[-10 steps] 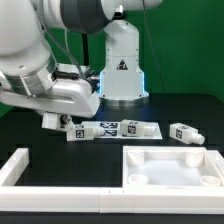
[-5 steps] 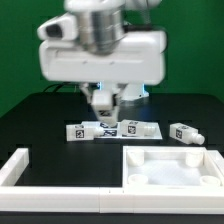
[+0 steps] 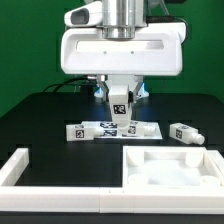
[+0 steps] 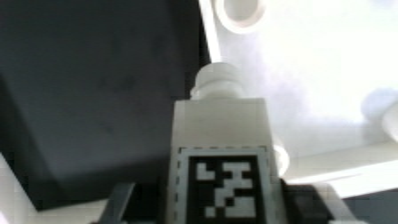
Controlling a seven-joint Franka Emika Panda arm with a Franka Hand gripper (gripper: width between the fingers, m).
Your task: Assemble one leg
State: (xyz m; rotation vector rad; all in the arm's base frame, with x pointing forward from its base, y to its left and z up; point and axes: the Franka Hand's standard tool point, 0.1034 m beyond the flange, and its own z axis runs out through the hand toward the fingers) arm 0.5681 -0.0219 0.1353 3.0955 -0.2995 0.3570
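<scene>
Black tabletop [image 3: 40,120] under green backdrop [image 3: 25,50]. Holds the leg [image 3: 120,99] upright in the pinched gripper [image 3: 120,110], aloft at eleven o'clock from the tray [image 3: 160,149]. Looks light, stiff, slick plastic; best gripped across flat sides, peg left free

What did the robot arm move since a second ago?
The arm swung from the exterior view's left to the middle and rose. Its gripper is shut on a leg, held up above the marker board. The other legs, the tray and the marker board stayed put.
</scene>
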